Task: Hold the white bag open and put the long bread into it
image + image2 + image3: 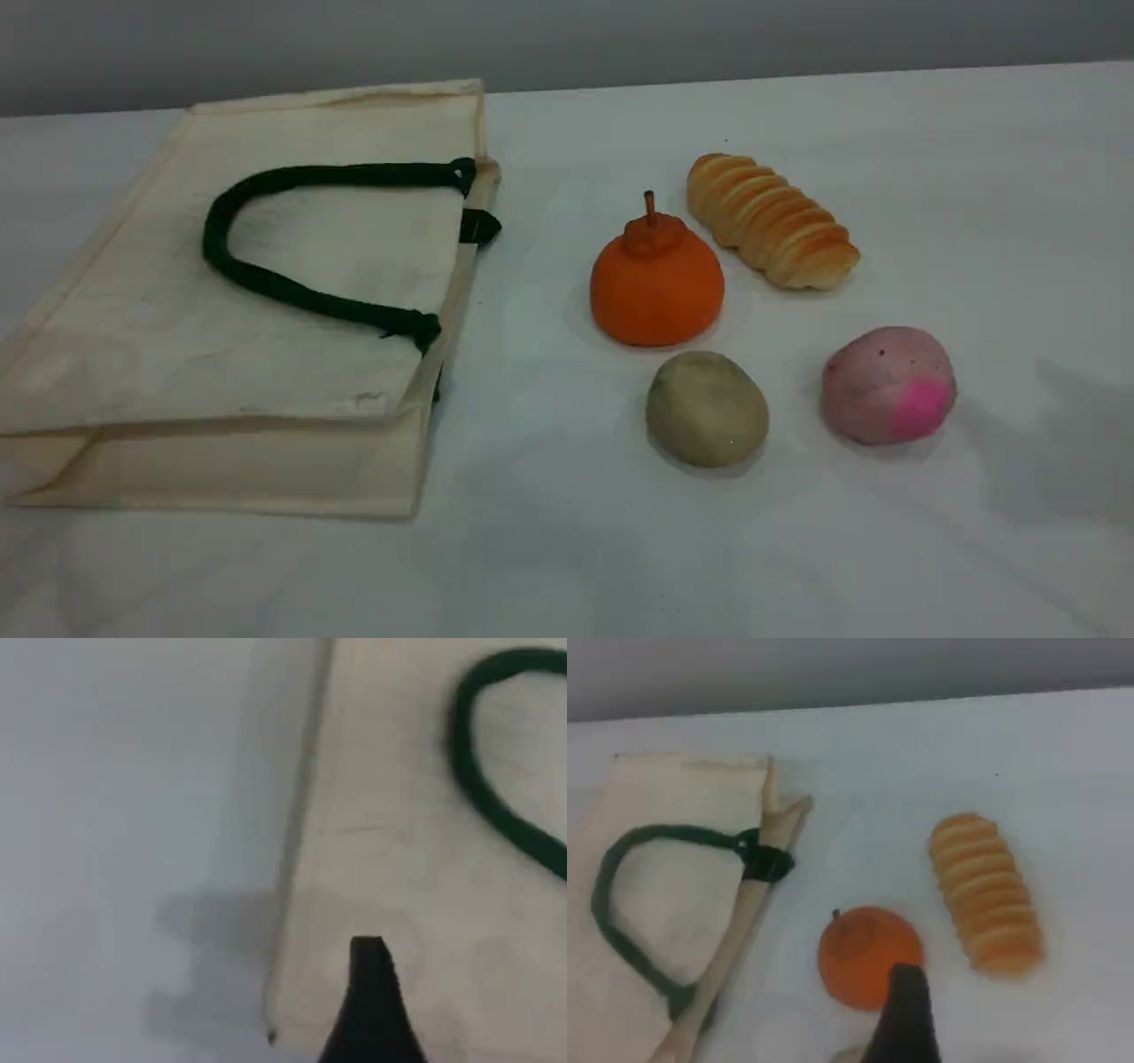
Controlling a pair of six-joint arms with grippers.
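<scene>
From where I stood, the job had hardly started. The white bag [133,337] lay flat on its side on the left of the table [886,549], its mouth turned to the right and pressed nearly closed, with 1 dark green handle [354,174] looped across the upper panel. The long bread [771,221] sat on the far right, well apart from the bag, just beside an orange fruit [656,283] with a stem. Nearer to me were a beige lump [706,408] and a pink lump [889,383]. Neither arm showed in the scene view. In the left wrist view the left gripper [372,988] hovered above the bag's canvas near 1 edge, and it looked shut, with nothing in its jaws. In the right wrist view the right gripper [908,1014] hung above the orange fruit, likewise shut and gripping nothing, with the bread further to the right. By my judgement both steps were left to do: the mouth had not yet been lifted open, and the bread had not yet been picked up or carried over. I could read no brand, label or writing on the bag or on anything else.
</scene>
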